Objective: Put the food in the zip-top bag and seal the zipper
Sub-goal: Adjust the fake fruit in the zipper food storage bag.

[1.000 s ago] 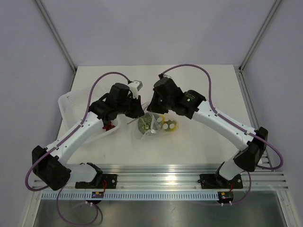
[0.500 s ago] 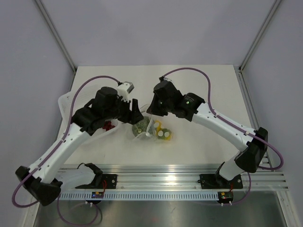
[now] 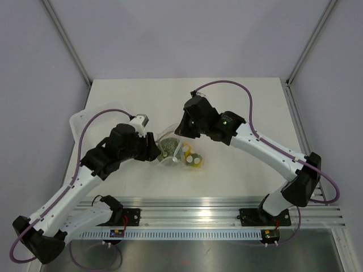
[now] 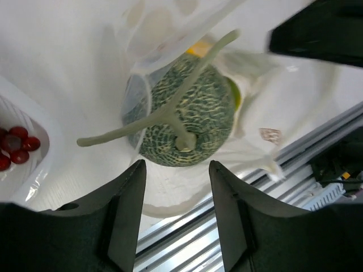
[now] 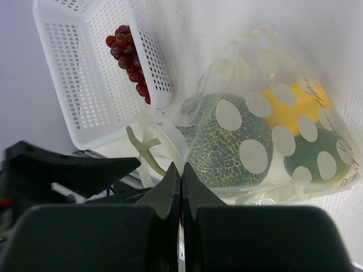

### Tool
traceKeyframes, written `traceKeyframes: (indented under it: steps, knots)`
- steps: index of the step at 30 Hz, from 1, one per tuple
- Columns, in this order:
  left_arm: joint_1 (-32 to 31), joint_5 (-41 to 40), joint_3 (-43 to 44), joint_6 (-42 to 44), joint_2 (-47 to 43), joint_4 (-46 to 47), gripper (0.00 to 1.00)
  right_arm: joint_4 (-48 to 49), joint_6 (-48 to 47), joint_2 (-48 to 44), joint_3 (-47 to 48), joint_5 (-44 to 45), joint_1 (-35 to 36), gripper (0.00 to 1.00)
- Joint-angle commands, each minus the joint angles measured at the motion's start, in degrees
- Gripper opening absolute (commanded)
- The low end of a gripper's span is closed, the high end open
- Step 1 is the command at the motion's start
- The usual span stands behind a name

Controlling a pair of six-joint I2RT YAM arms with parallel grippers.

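The zip-top bag [image 3: 182, 154] lies mid-table, clear with cream dots. Its mouth is open and faces my left gripper. The grey-green fruit [image 4: 181, 113] sits in the mouth, with its stem pointing out. It also shows in the right wrist view [image 5: 227, 147]. The yellow ball [image 5: 289, 102] and a darker green fruit [image 5: 309, 161] lie deeper inside. My right gripper [image 5: 180, 168] is shut on the bag's mouth edge, by the pale zipper [image 5: 170, 139]. My left gripper [image 4: 177, 167] is open and empty just outside the mouth, seen from above [image 3: 154, 148].
A white perforated basket [image 5: 85, 68] with red grapes [image 5: 127, 51] stands left of the bag, partly under my left arm [image 3: 108, 156]. The aluminium rail [image 3: 193, 207] runs along the table's near edge.
My left arm has swung toward the near edge and its gripper has drawn back from the bag's mouth. The bag has shifted a little to the left. The right gripper has stayed put.
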Motion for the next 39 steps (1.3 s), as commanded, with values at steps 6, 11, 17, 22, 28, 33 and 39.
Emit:
traceKeyframes:
  steps: [6,11,17,22,28,33,39]
  knots:
    - [-0.19,-10.11,-10.44,-8.81,-5.41,9.99,0.43,2.38,-0.08,-3.63,0.24,0.53,0.35,0.0]
    - [-0.19,-10.81,-12.11,-9.08,-2.87,10.35,0.38,2.46,-0.25,-3.8,0.06,0.35,0.35,0.0]
    - [-0.19,-11.26,-13.87,-10.05,-6.55,12.71,0.37,2.11,-0.34,-4.5,-0.55,0.7,0.09,0.0]
    - [-0.19,-10.37,-16.24,-9.43,-17.95,18.51,0.37,2.38,-0.25,-4.51,-0.73,0.62,-0.09,0.0]
    - [-0.19,-18.02,-16.69,-9.34,-21.07,14.66,0.46,2.55,-0.08,-4.07,-0.64,0.18,-0.09,0.0]
    - [-0.19,-14.08,-17.56,-10.22,-16.05,14.91,0.59,2.99,0.1,-3.63,-0.47,-0.09,-0.09,0.0]
    - [-0.19,-11.88,-19.93,-10.05,-13.77,17.29,0.54,2.82,-0.08,-3.8,-0.64,-0.17,-0.09,0.0]
